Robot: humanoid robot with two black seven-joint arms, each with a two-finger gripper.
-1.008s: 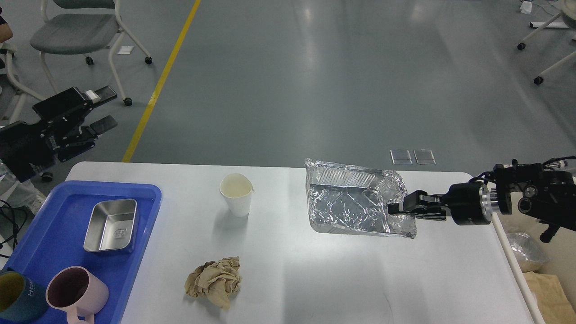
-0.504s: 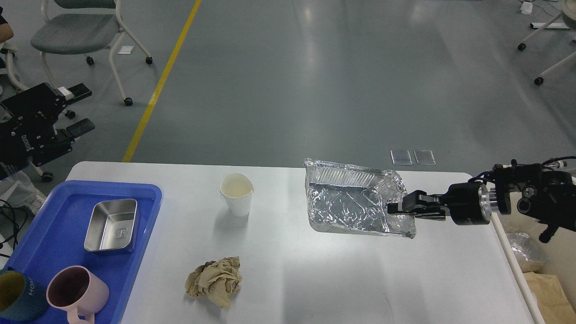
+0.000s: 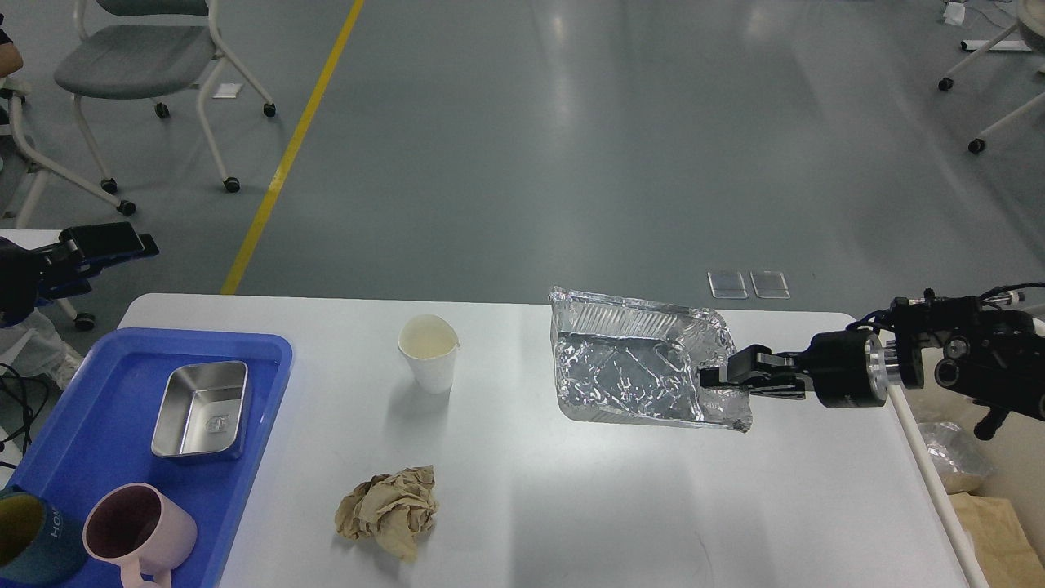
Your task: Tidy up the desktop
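The white desktop (image 3: pixel 571 498) fills the lower half of the head view. My right gripper (image 3: pixel 709 379) comes in from the right and is shut on the right rim of a crumpled foil tray (image 3: pixel 629 367), holding it tilted well above the desktop. A white paper cup (image 3: pixel 429 351) stands upright at centre. A crumpled brown paper ball (image 3: pixel 388 512) lies in front of it. My left gripper (image 3: pixel 114 245) is at the far left edge, off the table over the floor; its fingers cannot be told apart.
A blue plastic tray (image 3: pixel 98 441) on the left holds a steel dish (image 3: pixel 200 408), a pink mug (image 3: pixel 139 531) and a dark teal mug (image 3: pixel 28 539). A bin with foil and brown paper (image 3: pixel 971 482) stands right of the table. Chairs stand on the floor behind.
My left arm has drawn back to the left and down, away from the table. My right gripper holds the foil tray almost in place, shifted slightly left.
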